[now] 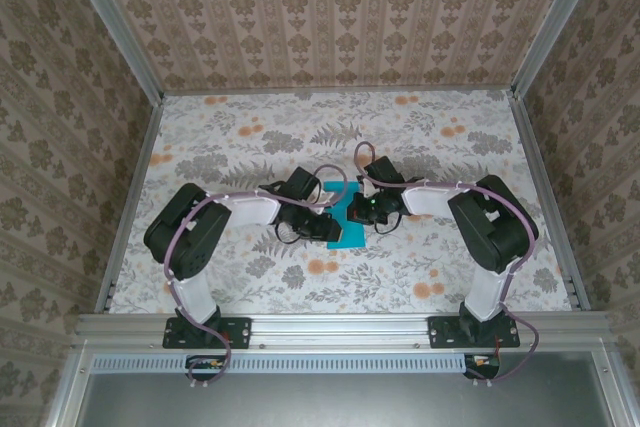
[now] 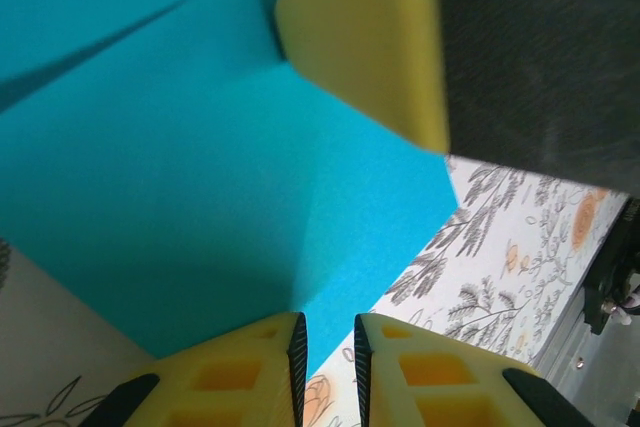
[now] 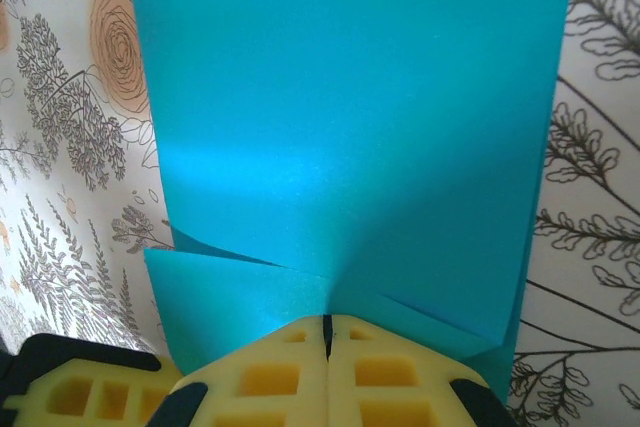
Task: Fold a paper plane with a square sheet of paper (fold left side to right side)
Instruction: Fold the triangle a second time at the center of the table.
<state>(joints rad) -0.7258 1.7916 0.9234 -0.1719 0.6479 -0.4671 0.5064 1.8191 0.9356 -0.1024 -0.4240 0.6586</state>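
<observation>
Floral cloth [image 1: 250, 137] covers the table, enclosed by patterned walls [image 1: 330, 17]. Right gripper [image 3: 326, 322]: fingers together, tips pressed on the paper [image 3: 350, 97] at the bottom of the wrist frame, where creases converge. It is probably pinning the folded layers; whether a layer is nipped cannot be told. Left gripper [image 2: 328, 332]: fingers slightly apart, cloth visible through the gap, beside the paper's lower corner, seemingly ready to take that flap. In the top view, the paper lies at centre, between both wrists.

Left pincer [image 2: 328, 335] is slightly ajar, right pincer [image 3: 326, 323] closed tight, both facing each other.
</observation>
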